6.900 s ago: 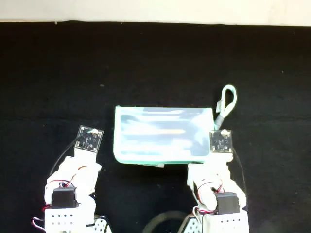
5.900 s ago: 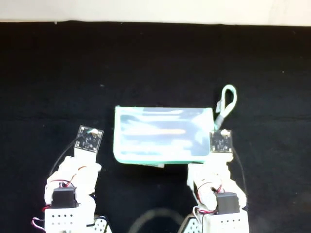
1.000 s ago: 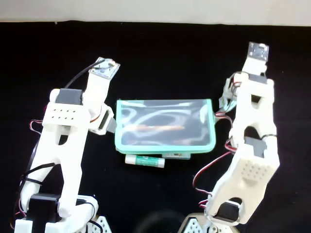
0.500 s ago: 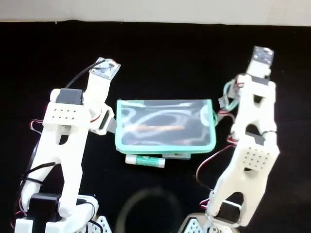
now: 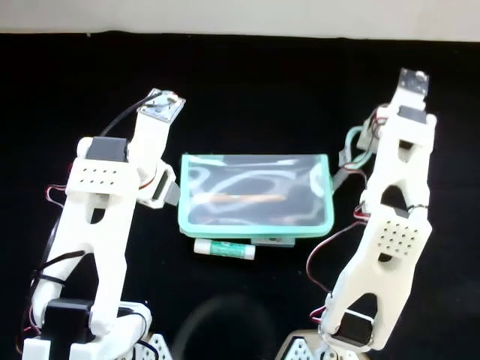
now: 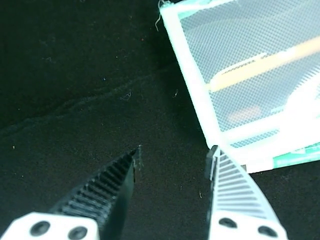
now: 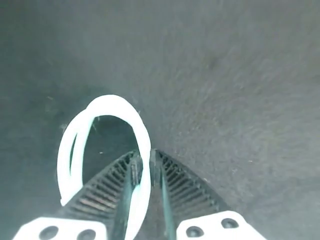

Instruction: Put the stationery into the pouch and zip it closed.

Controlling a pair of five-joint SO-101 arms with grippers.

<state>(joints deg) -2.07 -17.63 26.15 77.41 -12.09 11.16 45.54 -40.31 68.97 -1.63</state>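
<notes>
A clear mesh pouch (image 5: 255, 196) with a teal border lies flat mid-table, an orange pencil (image 5: 240, 198) inside it. A white-and-green tube (image 5: 223, 248) lies just outside its near edge. My left gripper (image 5: 172, 193) sits at the pouch's left edge. In the left wrist view that gripper (image 6: 175, 152) is open, one fingertip at the border of the pouch (image 6: 250, 75). My right gripper (image 7: 145, 157) is shut on the pouch's white-teal strap loop (image 7: 112, 100). That loop (image 5: 351, 138) rises at the pouch's right end beside the right arm.
A flat green-labelled item (image 5: 271, 241) pokes out under the pouch's near edge. Black cloth (image 5: 247, 90) covers the table up to a pale wall strip at the back. Both white arms stand tall at either side of the pouch.
Both arms have risen from folded poses at the near edge and come to the pouch's ends. Over the last second the right arm has drawn rightward with the loop; the left stayed still.
</notes>
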